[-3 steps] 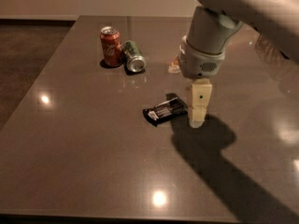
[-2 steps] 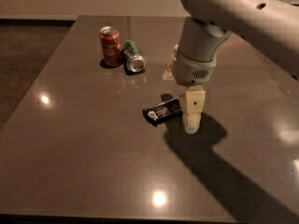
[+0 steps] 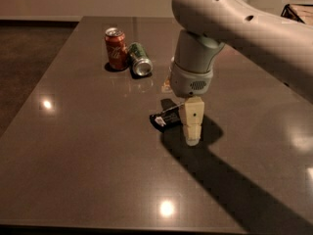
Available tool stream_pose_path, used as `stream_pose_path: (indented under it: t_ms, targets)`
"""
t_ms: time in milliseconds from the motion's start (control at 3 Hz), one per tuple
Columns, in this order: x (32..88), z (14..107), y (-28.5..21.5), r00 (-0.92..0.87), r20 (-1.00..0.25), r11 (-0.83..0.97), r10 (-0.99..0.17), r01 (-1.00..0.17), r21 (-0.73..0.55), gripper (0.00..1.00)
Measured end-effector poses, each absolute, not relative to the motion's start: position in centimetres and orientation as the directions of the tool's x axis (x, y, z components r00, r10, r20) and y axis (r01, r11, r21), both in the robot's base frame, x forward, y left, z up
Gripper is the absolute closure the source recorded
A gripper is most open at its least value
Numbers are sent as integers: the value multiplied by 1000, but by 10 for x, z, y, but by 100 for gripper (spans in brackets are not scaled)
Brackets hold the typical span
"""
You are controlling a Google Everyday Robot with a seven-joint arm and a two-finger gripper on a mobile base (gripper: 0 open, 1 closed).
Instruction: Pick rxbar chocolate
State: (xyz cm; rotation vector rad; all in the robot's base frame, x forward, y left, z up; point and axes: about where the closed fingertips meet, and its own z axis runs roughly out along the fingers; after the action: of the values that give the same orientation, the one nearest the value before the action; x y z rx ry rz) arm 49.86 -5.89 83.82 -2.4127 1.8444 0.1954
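Observation:
The rxbar chocolate (image 3: pixel 165 119) is a flat black bar with pale print. It lies flat on the dark table (image 3: pixel 73 146), near the middle. My gripper (image 3: pixel 192 137) hangs straight down from the big pale arm (image 3: pixel 230 18). Its tip is close to the table, right beside the bar's right end. The gripper hides that end of the bar. I cannot see whether it touches the bar.
A red-orange can (image 3: pixel 116 48) stands upright at the back left, and a green can (image 3: pixel 140 59) lies on its side against it. The small tan thing behind is the gripper's other finger. The table's left edge borders dark floor.
The arm has moved left towards the bar, and the gripper now stands at the bar's right end, covering it. The bar and the cans have not moved.

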Motion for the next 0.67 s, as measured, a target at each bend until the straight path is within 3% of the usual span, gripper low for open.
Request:
stream_pose_path:
  t_ms: [333, 667]
  targets:
    - [499, 836, -56, 262, -163, -268, -951, -963, 14, 14]
    - [499, 834, -54, 265, -165, -273, -950, -962, 28, 38]
